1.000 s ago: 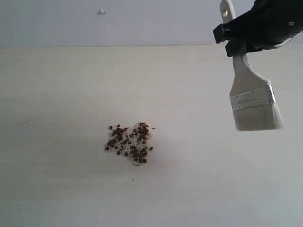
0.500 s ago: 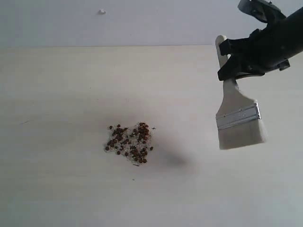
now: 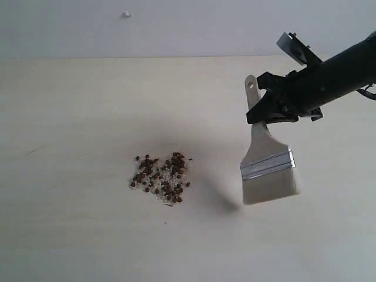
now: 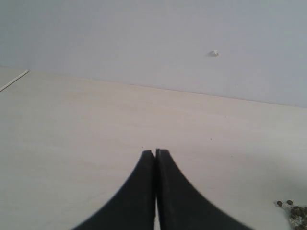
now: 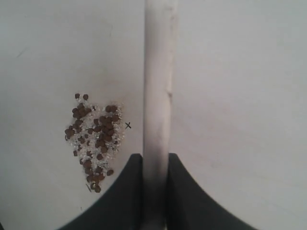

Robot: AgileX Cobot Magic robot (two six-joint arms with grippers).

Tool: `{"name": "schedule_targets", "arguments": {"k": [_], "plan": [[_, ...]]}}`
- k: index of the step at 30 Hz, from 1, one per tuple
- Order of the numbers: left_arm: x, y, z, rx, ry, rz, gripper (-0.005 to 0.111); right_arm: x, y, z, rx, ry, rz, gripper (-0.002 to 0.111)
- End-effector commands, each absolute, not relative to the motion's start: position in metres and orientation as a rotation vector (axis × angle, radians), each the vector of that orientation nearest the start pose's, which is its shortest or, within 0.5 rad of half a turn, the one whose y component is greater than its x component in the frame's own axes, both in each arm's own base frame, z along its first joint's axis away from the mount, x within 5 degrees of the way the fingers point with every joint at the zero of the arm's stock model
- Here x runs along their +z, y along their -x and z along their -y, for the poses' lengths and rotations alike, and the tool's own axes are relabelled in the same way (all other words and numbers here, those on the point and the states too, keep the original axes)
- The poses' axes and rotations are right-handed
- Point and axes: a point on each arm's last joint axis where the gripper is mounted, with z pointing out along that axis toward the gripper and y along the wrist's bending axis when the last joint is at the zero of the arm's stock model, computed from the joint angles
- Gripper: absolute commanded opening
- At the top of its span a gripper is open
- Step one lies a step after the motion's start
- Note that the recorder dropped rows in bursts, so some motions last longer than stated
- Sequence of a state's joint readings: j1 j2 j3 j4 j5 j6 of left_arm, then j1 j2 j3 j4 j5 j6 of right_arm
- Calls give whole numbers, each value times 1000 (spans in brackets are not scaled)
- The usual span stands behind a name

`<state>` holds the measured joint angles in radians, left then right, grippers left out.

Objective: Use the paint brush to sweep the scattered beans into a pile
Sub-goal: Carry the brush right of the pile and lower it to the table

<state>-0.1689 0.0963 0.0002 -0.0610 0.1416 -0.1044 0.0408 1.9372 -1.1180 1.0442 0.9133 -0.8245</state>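
Pale, bare tabletop [image 3: 70, 235] running back to a plain grey-white wall [image 3: 194, 23]; nothing else on it but the work. Beans [image 3: 160, 178] lie a little toward 7 o'clock of the exterior view's centre, already drawn into a fairly tight patch mixed with whitish grains, with a few strays at its 9 and 6 o'clock edges. Paint brush [image 3: 267, 164] hangs at roughly 3 o'clock of the patch, near it but apart, handle up, bristles [image 3: 270, 189] down. Its shadow falls offset toward the pile, so the bristles look to be just off the surface; contact cannot be confirmed. Judged step: lowering the brush to put it down on the 3 o'clock side, the sweeping mostly done. Next move calls for laying the brush down on the tabletop and opening the right fingers, clear of the pile, since round beans will roll if pushed hard. Right fingers [image 5: 184, 196] are clenched on the brush handle, one on each flat side, a narrow gap filled by the wood. Left fingers [image 4: 139, 191] are pressed together, tips touching, holding nothing, hanging clear of the beans.
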Motion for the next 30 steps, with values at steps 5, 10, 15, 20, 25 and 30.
{"name": "schedule_targets", "arguments": {"k": [5, 10, 15, 20, 25, 30], "plan": [[195, -62, 12, -266, -6, -1723, 0, 130, -357, -77, 1130, 222, -2717, 0], [195, -62, 12, -266, -6, -1723, 0, 118, -362, -82, 1249, 125, -2673, 0], [195, -62, 12, -266, -6, -1723, 0, 102, -360, -83, 1285, 100, -2711, 0], [195, -62, 12, -266, -6, -1723, 0, 100, -360, -84, 1301, 127, -2706, 0], [195, -62, 12, -266, -6, -1723, 0, 101, -358, -85, 1333, 193, -2679, 0], [195, -62, 12, -266, -6, -1723, 0, 103, -359, -86, 1344, 195, -2660, 0]]}}
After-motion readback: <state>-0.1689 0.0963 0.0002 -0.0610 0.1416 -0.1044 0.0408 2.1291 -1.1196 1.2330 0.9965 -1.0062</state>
